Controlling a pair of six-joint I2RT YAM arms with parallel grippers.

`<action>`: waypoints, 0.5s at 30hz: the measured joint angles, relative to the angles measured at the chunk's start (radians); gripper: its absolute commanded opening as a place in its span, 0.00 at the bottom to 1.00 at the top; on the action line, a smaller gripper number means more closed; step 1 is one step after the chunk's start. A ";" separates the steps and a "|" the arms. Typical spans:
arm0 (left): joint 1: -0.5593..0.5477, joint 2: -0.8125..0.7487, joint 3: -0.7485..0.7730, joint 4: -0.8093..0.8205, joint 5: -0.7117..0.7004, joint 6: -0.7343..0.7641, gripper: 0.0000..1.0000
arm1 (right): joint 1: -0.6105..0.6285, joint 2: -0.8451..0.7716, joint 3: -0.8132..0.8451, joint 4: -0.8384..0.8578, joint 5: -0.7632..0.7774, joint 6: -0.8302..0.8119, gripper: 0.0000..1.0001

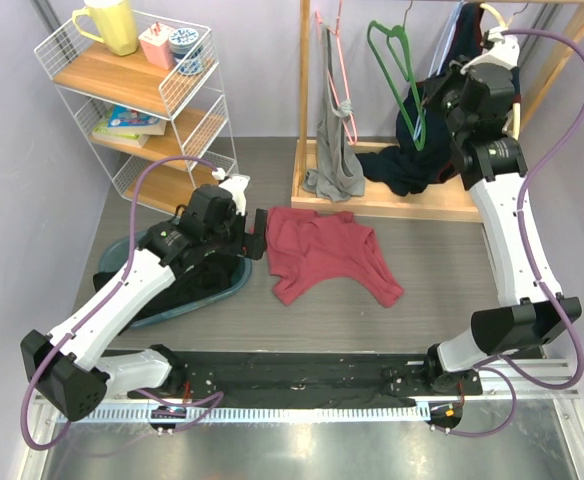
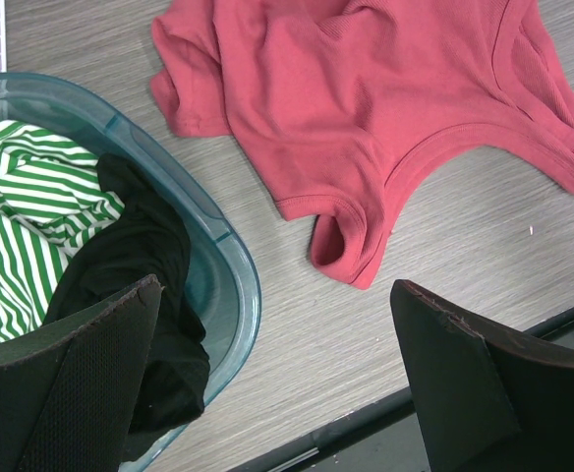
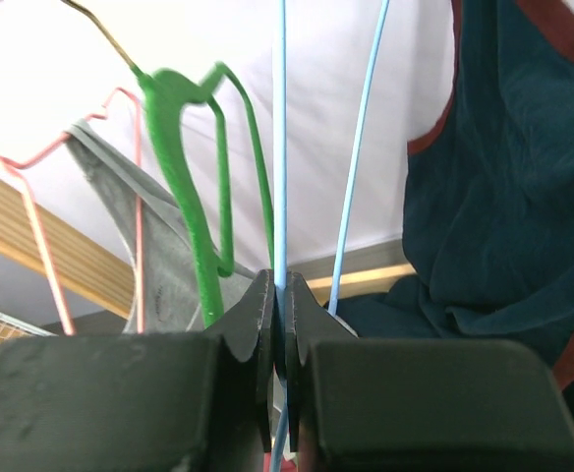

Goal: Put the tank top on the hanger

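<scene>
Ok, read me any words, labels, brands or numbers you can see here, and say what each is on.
No text is readable in any view.
Colourful book on the white wire shelf: cover print too small and blurred to read.
Small pink box on its top board: too small to tell.
Dark red tank top: no print or label visible.

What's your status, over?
Right gripper shut on hanger at rack. Left gripper open beside tank top, lying on table. Green hanger close beside.

Mock laundry corner; clothes rack (image 1: 303, 100), wire shelf (image 1: 107, 70), washing basin (image 1: 230, 285)
</scene>
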 measured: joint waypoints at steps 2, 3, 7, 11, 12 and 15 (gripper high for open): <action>0.000 0.000 0.000 0.000 0.000 0.000 1.00 | 0.000 -0.014 -0.005 0.014 -0.004 -0.006 0.01; 0.000 0.000 0.000 0.000 0.000 0.000 1.00 | 0.000 -0.024 -0.010 0.021 -0.005 -0.009 0.01; 0.000 0.000 0.000 0.000 0.000 0.000 1.00 | 0.000 -0.058 -0.050 0.044 -0.005 -0.012 0.01; 0.000 0.000 0.000 0.000 0.000 0.000 1.00 | 0.003 -0.094 -0.117 0.063 -0.004 -0.006 0.01; 0.000 0.000 0.000 0.000 0.000 0.000 1.00 | 0.004 -0.105 -0.137 0.065 -0.003 0.000 0.01; 0.000 0.000 0.000 0.000 0.000 -0.001 1.00 | 0.005 -0.137 -0.188 0.071 0.003 0.015 0.01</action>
